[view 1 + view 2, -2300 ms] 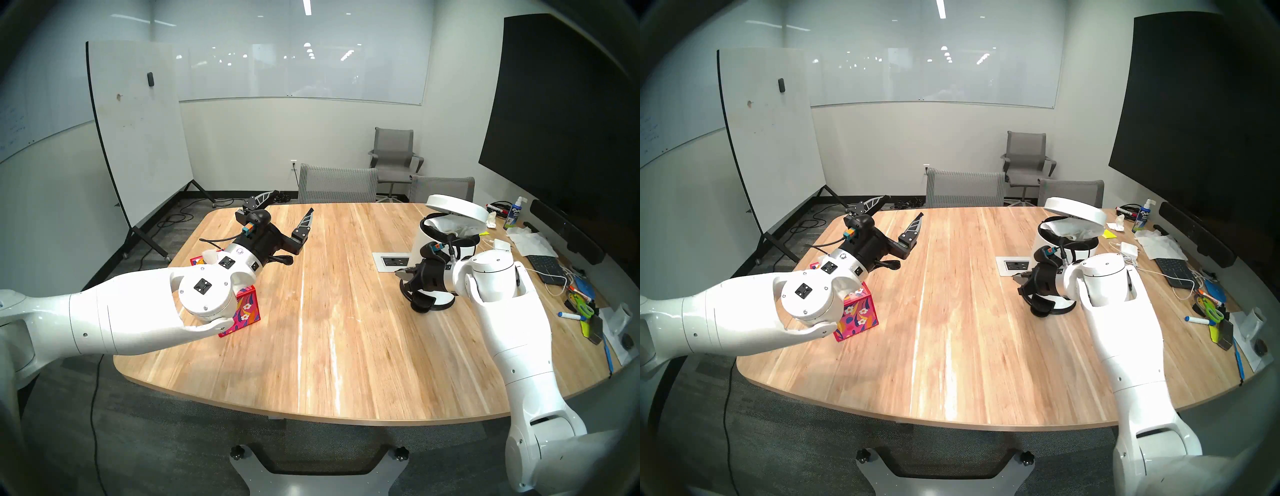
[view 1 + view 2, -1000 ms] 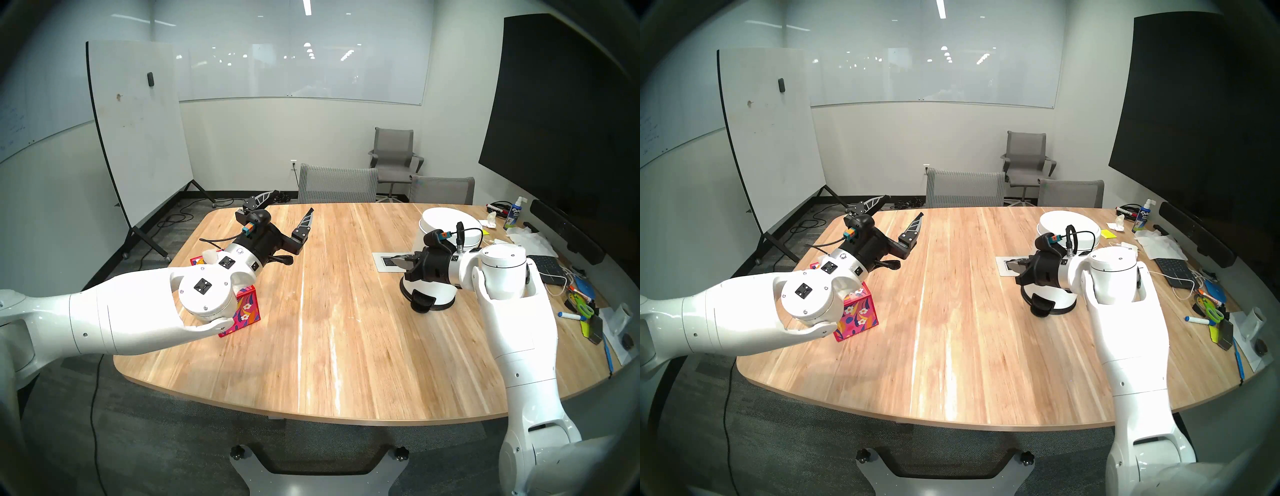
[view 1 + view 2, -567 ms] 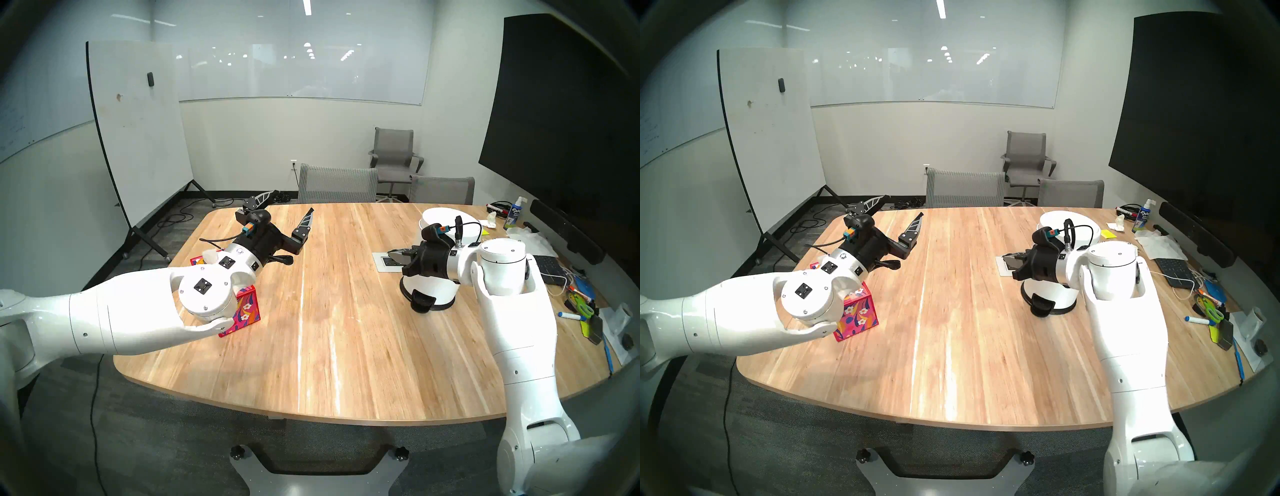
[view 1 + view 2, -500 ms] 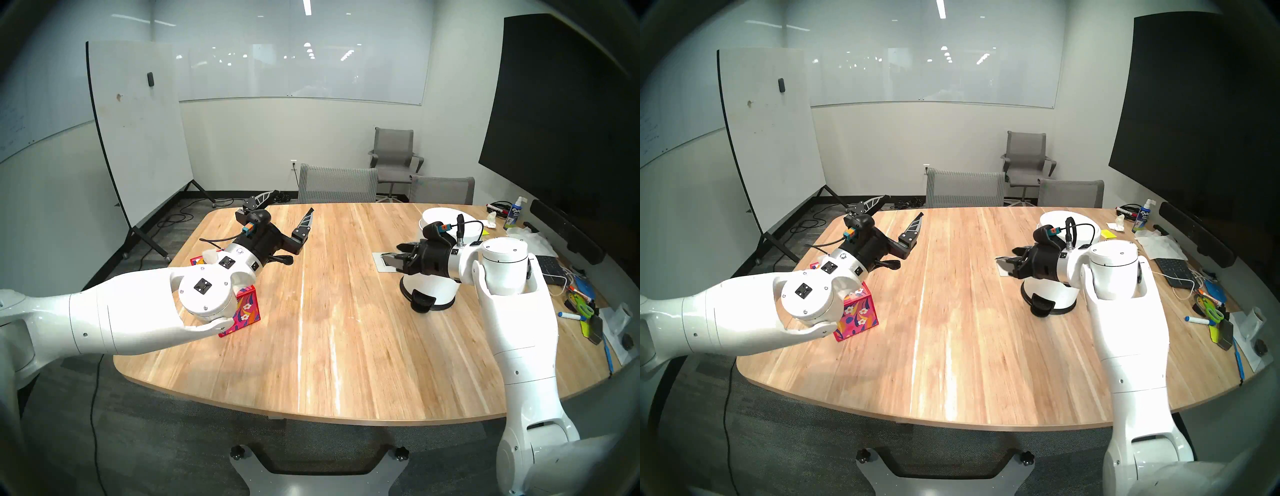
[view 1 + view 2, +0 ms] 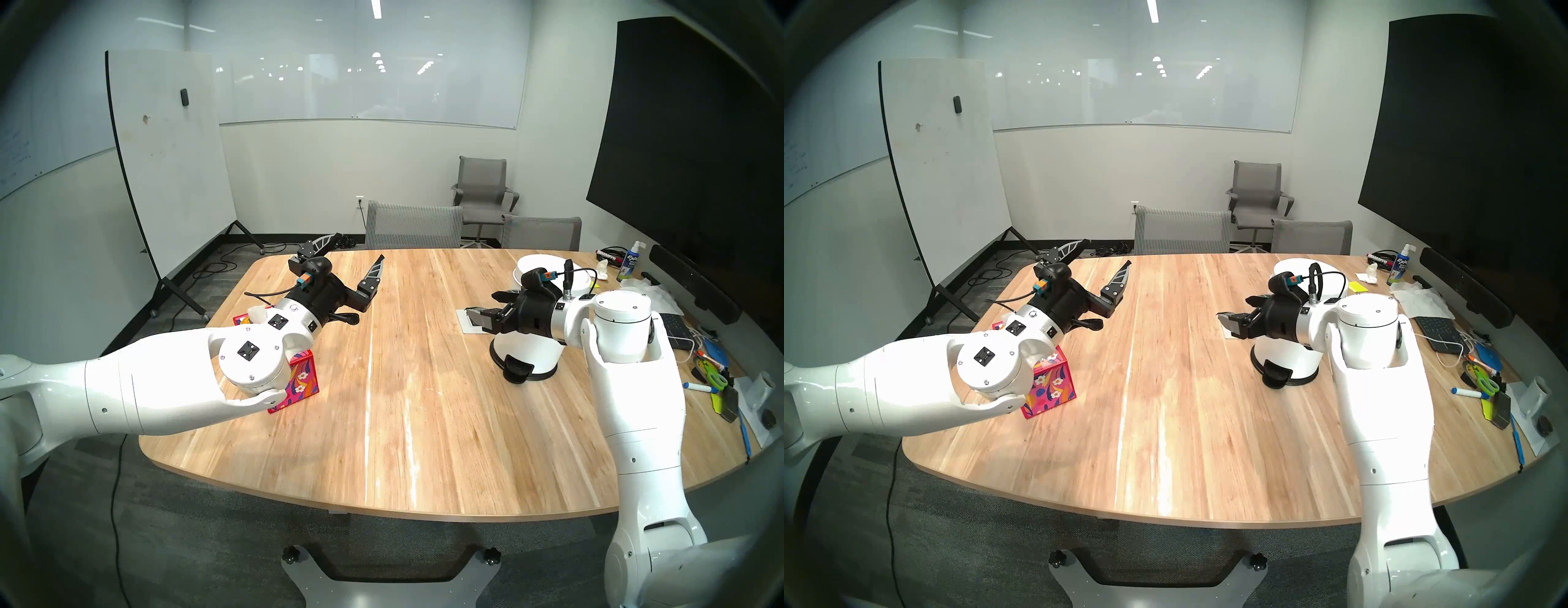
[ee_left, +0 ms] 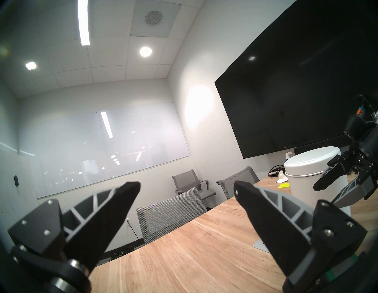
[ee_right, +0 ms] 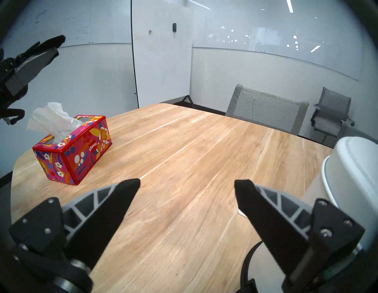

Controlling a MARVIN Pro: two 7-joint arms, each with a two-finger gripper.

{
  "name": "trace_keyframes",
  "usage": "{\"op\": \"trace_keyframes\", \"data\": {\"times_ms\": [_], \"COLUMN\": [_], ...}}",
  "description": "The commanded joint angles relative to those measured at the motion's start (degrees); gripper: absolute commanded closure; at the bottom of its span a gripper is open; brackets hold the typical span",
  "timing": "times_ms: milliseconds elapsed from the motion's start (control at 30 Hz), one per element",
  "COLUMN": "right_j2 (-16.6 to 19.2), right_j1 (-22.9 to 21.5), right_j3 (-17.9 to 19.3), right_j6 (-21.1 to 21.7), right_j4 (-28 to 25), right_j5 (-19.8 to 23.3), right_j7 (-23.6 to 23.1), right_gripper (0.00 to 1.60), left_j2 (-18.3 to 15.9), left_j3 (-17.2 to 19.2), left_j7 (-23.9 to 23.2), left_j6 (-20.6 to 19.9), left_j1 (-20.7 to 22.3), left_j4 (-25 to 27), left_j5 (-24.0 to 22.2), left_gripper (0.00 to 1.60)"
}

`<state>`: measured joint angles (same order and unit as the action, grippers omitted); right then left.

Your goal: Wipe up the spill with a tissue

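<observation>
one tissue point(image 7: 51, 116) sticks from floral box point(image 7: 77, 151); bin point(image 5: 539, 339) lidded

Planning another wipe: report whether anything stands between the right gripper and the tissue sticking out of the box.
Nothing visible does. From the open right gripper, only bare table lies before the tissue in the red box. The left gripper hangs higher up, clear of that line.

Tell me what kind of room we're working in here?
Most likely an office meeting room: a large wooden conference table, mesh office chairs at its far side, a rolling whiteboard and a big dark wall screen.
</observation>
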<state>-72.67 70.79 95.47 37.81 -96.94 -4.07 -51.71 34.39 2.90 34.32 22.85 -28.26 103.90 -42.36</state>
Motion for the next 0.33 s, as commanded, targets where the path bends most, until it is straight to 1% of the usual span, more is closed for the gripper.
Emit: {"op": "trace_keyframes", "data": {"times_ms": [0, 300], "right_j2": [0.0, -0.1], "right_j1": [-0.4, -0.4], "right_j3": [0.0, 0.0], "right_j6": [-0.2, -0.2], "right_j4": [-1.4, -1.4], "right_j5": [0.2, 0.2], "right_j7": [-0.2, -0.2], "right_gripper": [0.00, 0.00], "left_j2": [0.0, 0.0], "left_j3": [1.0, 1.0], "left_j7": [-0.2, -0.2], "left_j6": [0.3, 0.3], "left_j1": [1.1, 1.1], "left_j4": [0.6, 0.6], "left_j5": [-0.1, -0.2], "left_gripper": [0.00, 0.00]}}
